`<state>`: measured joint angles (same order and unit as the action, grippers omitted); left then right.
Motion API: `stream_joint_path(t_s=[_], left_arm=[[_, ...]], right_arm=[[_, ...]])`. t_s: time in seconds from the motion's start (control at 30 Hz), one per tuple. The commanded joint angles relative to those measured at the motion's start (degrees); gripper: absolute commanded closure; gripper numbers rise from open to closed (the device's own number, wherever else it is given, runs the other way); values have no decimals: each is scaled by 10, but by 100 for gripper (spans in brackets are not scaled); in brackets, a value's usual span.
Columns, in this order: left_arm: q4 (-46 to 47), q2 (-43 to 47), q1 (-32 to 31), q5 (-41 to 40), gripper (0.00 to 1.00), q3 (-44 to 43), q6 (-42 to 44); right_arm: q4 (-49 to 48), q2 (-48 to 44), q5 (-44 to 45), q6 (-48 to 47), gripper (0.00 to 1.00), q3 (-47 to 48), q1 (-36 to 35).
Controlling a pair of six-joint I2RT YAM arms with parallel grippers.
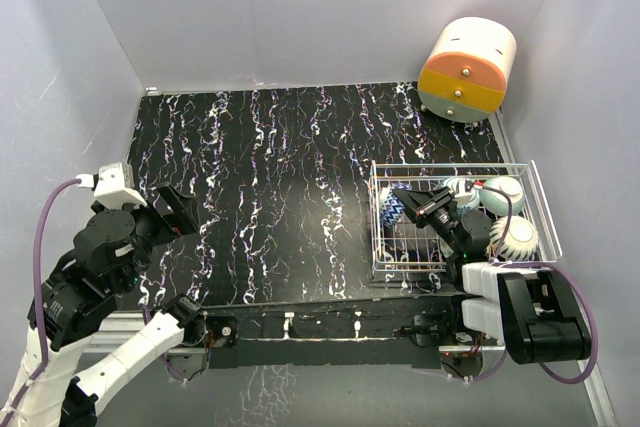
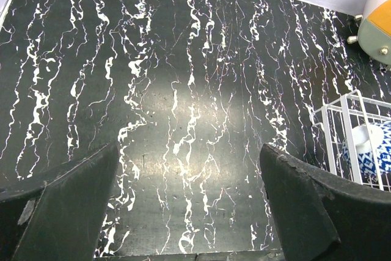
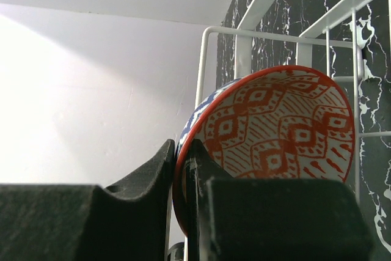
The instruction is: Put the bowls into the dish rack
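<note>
The white wire dish rack (image 1: 385,269) stands at the right of the table. My right gripper (image 1: 412,209) is inside it, shut on the rim of a bowl (image 1: 393,209) that is blue-and-white outside and red-patterned inside (image 3: 275,132). The bowl stands on edge at the rack's left end. Three other bowls lie in the rack: two pale ones at the back (image 1: 503,193) and a ribbed white one (image 1: 518,237) at the right. My left gripper (image 1: 178,212) is open and empty over the table's left side. In the left wrist view, the rack (image 2: 348,120) and the bowl (image 2: 372,148) show at the right edge.
A cream-and-orange round drawer unit (image 1: 467,69) stands at the back right corner. Grey walls enclose the black marbled tabletop (image 1: 290,177) on three sides.
</note>
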<state>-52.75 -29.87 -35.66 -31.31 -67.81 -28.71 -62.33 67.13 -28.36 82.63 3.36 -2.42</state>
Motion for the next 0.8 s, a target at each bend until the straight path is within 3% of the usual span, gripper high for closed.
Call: stream_joint_path(t_s=[0.0, 0.2, 0.33, 0.47, 0.57, 0.77], left_arm=[[3, -12, -2, 2, 3, -1, 8], [5, -11, -2, 2, 3, 4, 10], [6, -10, -3, 5, 3, 9, 9], [9, -8, -2, 5, 3, 13, 8], [11, -8, -2, 7, 3, 14, 8], [20, -9, -2, 14, 3, 23, 5]], right_arm=[[-98, 9, 13, 36, 90, -14, 6], [-45, -5, 19, 42, 87, -38, 13], [41, -64, 38, 38, 85, -52, 18], [187, -169, 71, 5, 76, -40, 20], [354, -246, 103, -55, 72, 6, 20], [516, -271, 134, -100, 65, 55, 20]])
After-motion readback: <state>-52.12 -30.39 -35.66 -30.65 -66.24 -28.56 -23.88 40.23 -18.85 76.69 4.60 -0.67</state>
